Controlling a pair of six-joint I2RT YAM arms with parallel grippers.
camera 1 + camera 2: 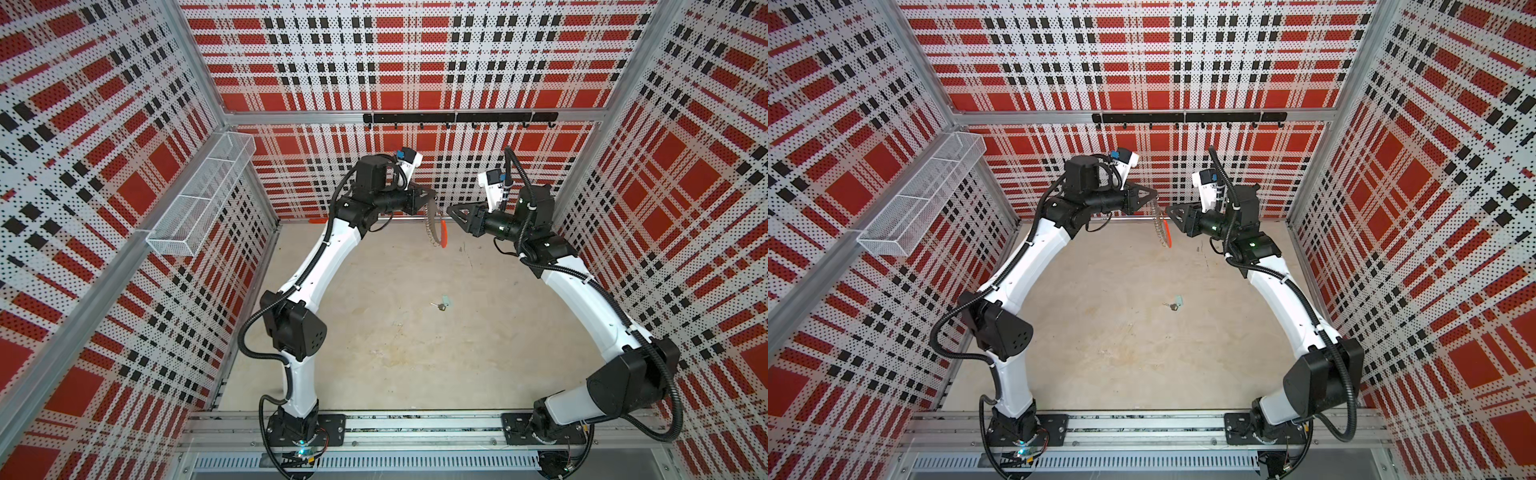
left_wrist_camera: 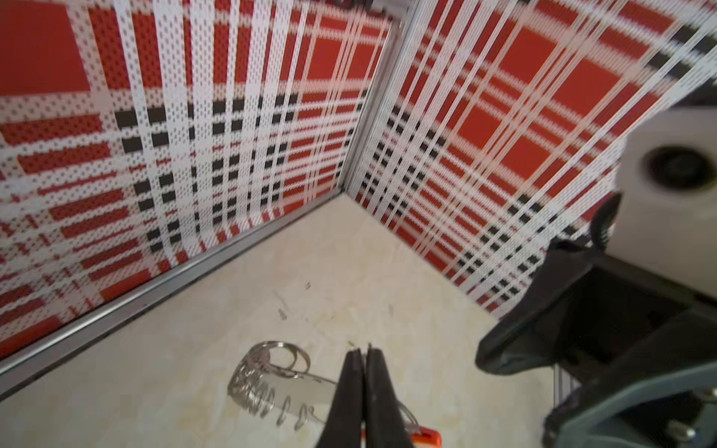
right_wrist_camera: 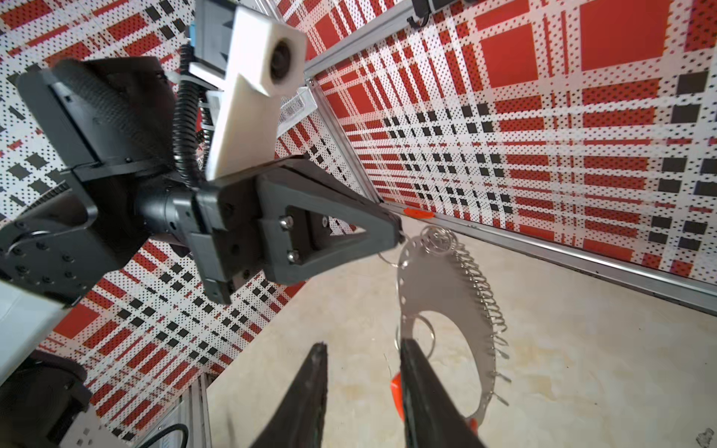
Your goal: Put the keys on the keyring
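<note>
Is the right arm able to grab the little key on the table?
Probably yes. The right gripper is open with nothing between its jaws, and the keys lie alone, uncovered, on the bare table. It hangs beside the keyring the left gripper holds, so it must swing down.

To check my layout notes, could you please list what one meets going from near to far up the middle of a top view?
Base rail → keys → keyring → black hook rail.

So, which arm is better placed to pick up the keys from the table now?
Right, I think. The right end effector is open and empty; the left end effector is shut on the keyring, holding it up. The keys lie on the table.
</note>
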